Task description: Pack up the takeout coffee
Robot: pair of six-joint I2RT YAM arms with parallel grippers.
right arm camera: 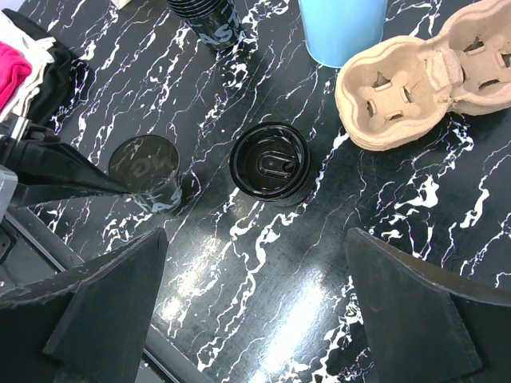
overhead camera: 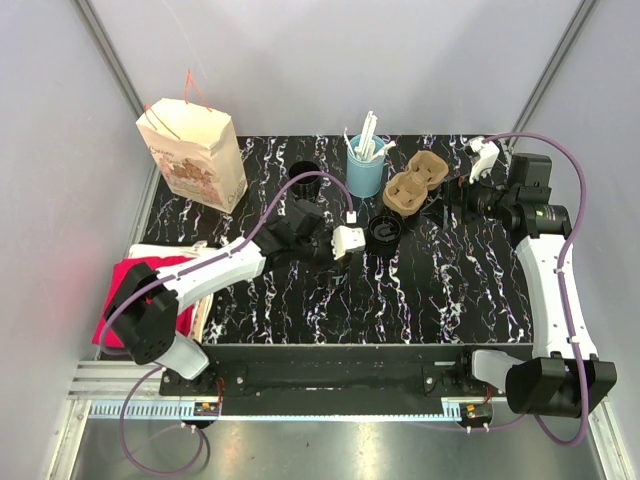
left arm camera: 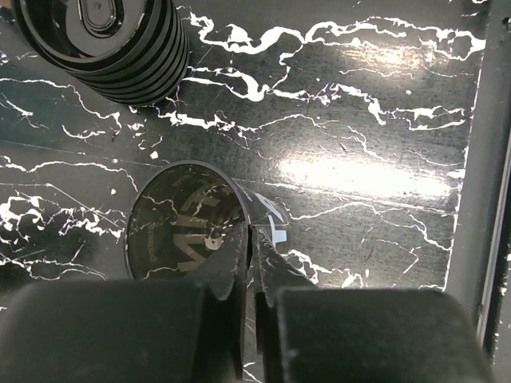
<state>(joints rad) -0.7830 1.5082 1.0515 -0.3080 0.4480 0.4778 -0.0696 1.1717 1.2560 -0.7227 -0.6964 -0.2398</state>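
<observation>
A stack of black lids stands on the table (right arm camera: 319, 263) between the lidless cup (right arm camera: 148, 182) and the cardboard carrier (right arm camera: 415, 76). Left gripper (left arm camera: 251, 237) is pinched shut on the lidless cup's rim; right gripper (right arm camera: 255, 235) gapes wide, empty, short of the lids. Judgement — centre the right jaws on the top lid, close gently, lift straight — the left's cup held clear.

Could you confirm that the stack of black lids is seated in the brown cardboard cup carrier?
Not quite: the stack of black lids stands on the black marbled table beside the brown cardboard cup carrier, not in it, as the right wrist view shows.
</observation>
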